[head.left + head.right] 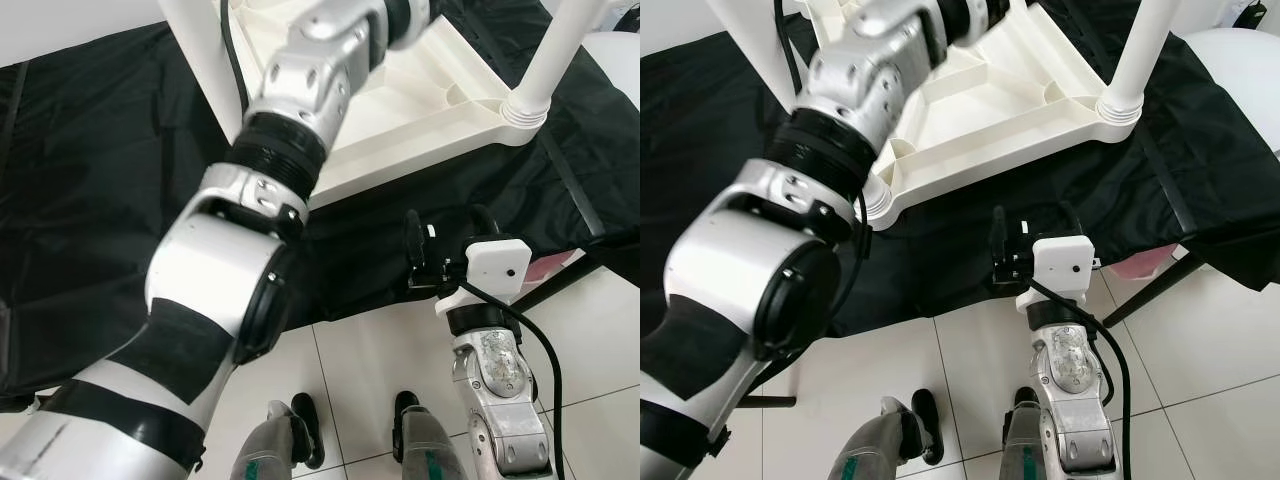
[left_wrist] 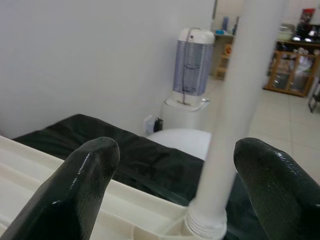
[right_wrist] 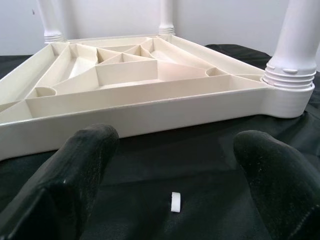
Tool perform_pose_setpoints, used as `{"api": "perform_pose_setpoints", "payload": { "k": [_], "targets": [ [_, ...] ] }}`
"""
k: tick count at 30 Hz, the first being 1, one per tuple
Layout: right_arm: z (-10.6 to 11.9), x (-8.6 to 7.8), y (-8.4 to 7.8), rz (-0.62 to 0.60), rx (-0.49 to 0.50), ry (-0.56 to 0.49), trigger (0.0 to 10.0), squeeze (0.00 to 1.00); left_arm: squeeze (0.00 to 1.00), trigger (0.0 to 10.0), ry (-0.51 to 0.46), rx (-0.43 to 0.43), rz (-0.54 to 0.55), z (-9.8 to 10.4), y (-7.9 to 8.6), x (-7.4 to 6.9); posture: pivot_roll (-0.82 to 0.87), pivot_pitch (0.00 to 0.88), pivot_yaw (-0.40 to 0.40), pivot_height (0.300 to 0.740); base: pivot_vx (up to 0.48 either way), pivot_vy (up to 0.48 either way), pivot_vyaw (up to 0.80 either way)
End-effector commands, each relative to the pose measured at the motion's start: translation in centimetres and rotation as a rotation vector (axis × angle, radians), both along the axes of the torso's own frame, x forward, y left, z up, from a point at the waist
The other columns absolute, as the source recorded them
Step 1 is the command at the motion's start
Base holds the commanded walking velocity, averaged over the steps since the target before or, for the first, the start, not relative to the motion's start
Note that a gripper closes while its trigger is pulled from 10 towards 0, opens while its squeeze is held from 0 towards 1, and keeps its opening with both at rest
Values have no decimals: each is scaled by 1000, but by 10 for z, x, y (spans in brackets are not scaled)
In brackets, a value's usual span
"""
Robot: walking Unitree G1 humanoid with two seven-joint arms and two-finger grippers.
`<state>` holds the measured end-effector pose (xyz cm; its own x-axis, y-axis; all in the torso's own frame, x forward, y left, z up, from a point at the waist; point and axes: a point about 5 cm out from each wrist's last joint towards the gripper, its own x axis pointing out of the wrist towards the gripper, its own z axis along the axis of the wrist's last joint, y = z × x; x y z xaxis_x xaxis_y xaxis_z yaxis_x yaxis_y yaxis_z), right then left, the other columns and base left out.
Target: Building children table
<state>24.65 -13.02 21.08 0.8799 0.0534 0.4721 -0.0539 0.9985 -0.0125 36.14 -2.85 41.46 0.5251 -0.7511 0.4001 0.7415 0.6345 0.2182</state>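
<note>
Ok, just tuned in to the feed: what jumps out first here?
The white table top lies upside down on a black cloth, ribbed underside up, with white legs standing in its corner sockets. The left gripper, fingers open, reaches over the top toward one leg. The right gripper is open and low at the near edge, above a small white piece on the cloth.

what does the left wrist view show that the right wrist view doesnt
Left wrist view alone: a blue and white appliance on a stand, and a wooden cabinet far back, seen between the open left tool fingers.

Right wrist view alone: a small white piece lying on the cloth ahead of the open right tool.

Both: the upturned white table, a fitted leg and the black cloth.
</note>
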Motion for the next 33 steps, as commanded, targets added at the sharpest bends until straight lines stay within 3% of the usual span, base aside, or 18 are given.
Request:
{"api": "perform_pose_setpoints", "payload": {
  "k": [1, 3, 4, 18, 33],
  "targets": [
    [-2, 0, 1, 10, -2, 9, 10000, 0, 1000, 10000, -50, 106, -139, -6, -11, -9, -207, 251, 129, 740, 0, 0, 0],
    [2, 1, -3, 1, -6, -3, 10000, 0, 1000, 10000, -40, 150, -143, -19, -21, -9, -212, 248, 130, 740, 0, 0, 0],
    [4, 2, -5, -4, -8, -9, 10000, 0, 0, 10000, -32, 177, -142, -27, -27, -9, -212, 248, 130, 740, 0, 0, 0],
    [6, 5, -10, -15, -24, -19, 10000, 0, 0, 10000, -14, 309, -150, -66, -48, -14, -220, 239, 119, 740, 0, 0, 0],
    [10, 8, -14, -28, -34, -30, 10000, 0, 0, 10000, -9, 371, -157, -81, -55, -17, -216, 243, 121, 740, 0, 0, 0]
  ]
}}
